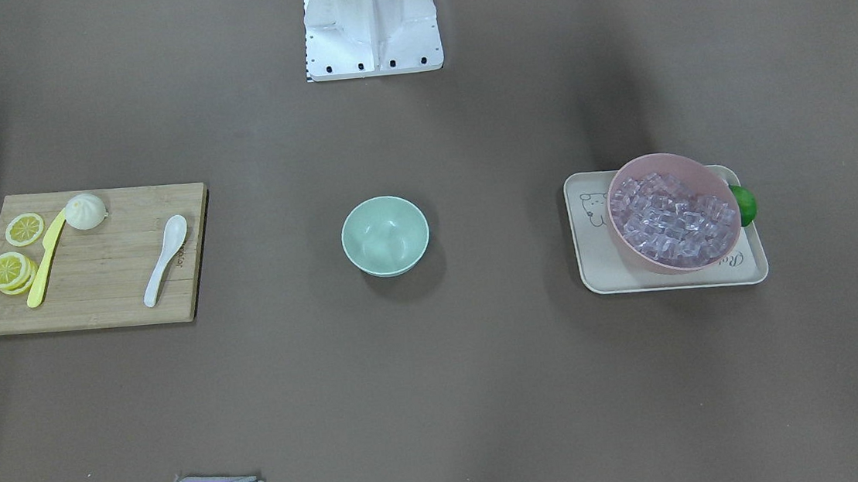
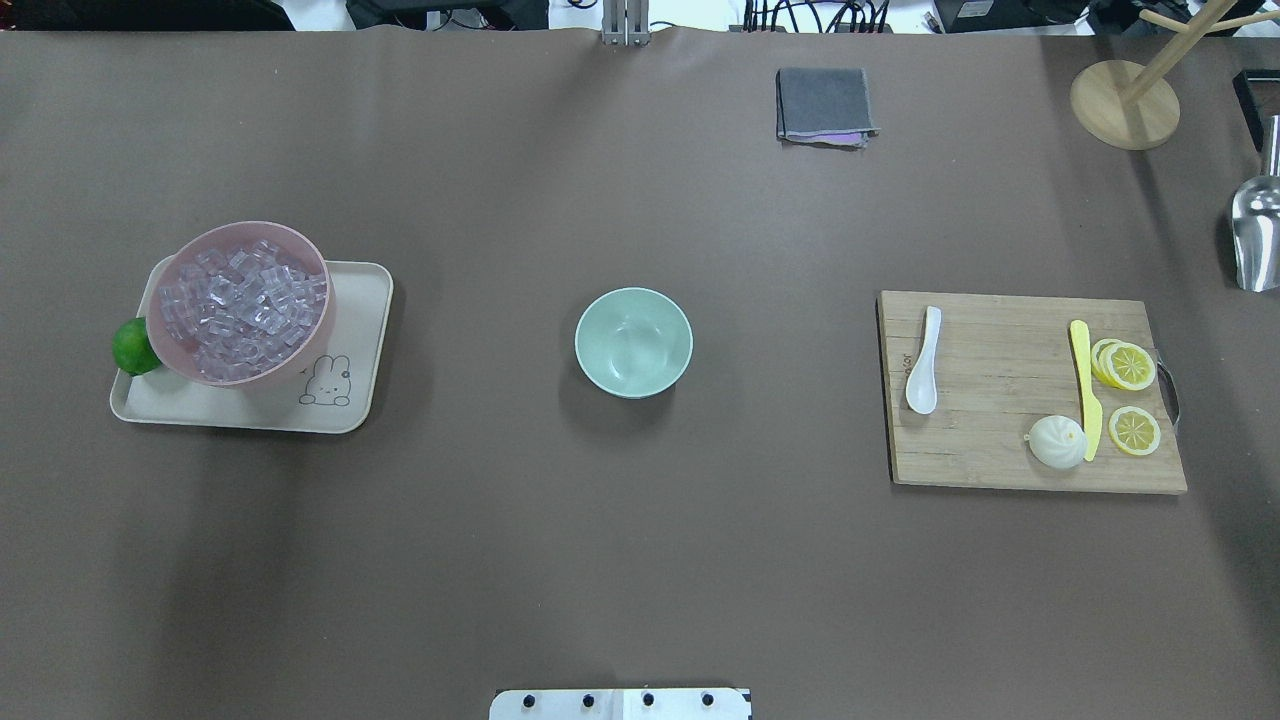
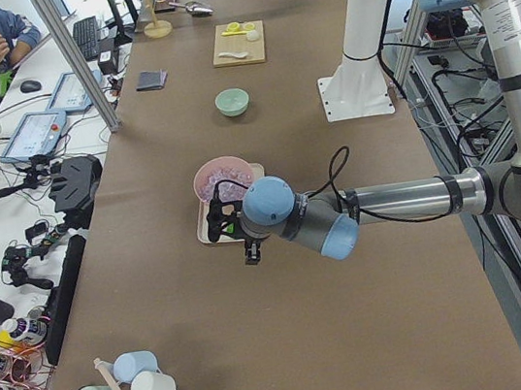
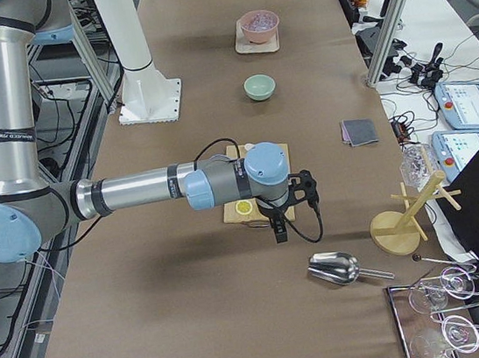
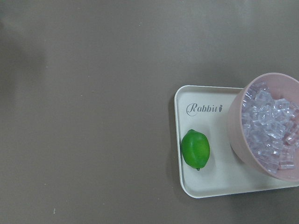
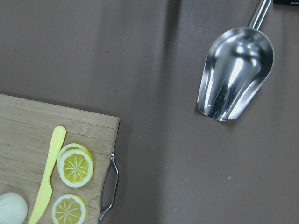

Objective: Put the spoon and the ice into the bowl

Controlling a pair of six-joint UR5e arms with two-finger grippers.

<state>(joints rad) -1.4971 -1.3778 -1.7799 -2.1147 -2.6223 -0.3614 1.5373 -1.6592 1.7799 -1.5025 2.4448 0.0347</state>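
Right gripper (image 4: 279, 228) is hung near the outer end of the wooden cutting board (image 2: 1000, 440), left gripper (image 3: 251, 252) beside the tray (image 2: 250, 410); whether either is spread or pressed together cannot be told. Overhead, the glossy white spoon (image 2: 922, 362) lies on the board at 3 o'clock from the smooth mint bowl (image 2: 633, 342), its axis 12 to 6, scoop at 6, and the right arm is judged nearer. The ice (image 2: 245, 300), clear lilac cubes, is heaped in the pink bowl (image 2: 255, 378) at 9 o'clock.

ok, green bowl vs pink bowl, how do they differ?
The green bowl is empty; the pink bowl is heaped with ice cubes. The green bowl is smaller than the pink bowl. The green bowl sits on the table, the pink bowl on a cream tray. Both are round and upright.
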